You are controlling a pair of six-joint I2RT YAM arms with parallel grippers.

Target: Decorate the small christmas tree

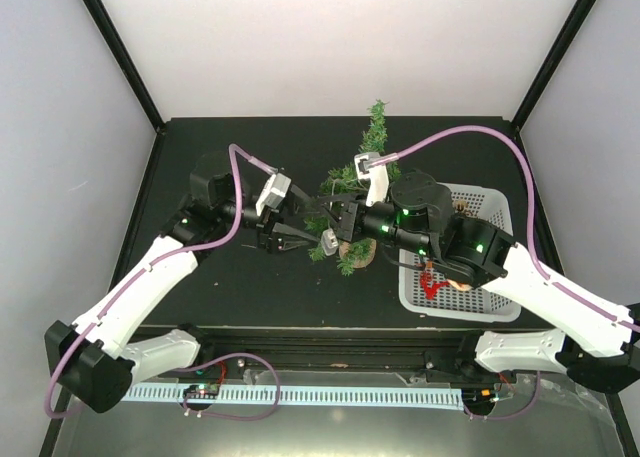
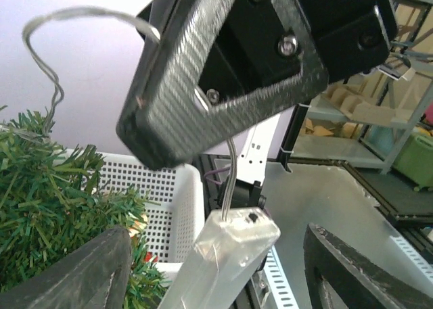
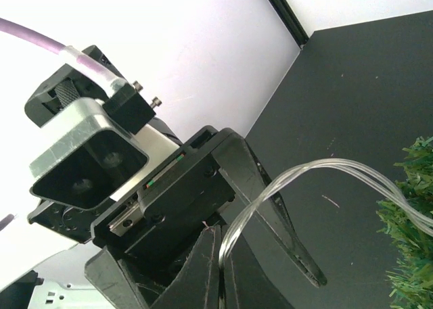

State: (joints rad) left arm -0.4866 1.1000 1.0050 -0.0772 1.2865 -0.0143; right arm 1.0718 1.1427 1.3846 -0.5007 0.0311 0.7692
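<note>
Mid-tabletop [image 1: 250, 147], upright on its round wooden base: small christmas tree [image 1: 372, 142], with a white basket [image 1: 480, 202] just to the tree's right. At the left side of the tree's lower branches: right claw [image 3: 219, 272], clenched on a clear twin wire [image 3: 318, 170] that runs to a clear battery box [image 2: 226, 255]. Also left of the tree: left claw [image 1: 308, 240], fingers spread either side of that box; whether they press it cannot be told.
</note>
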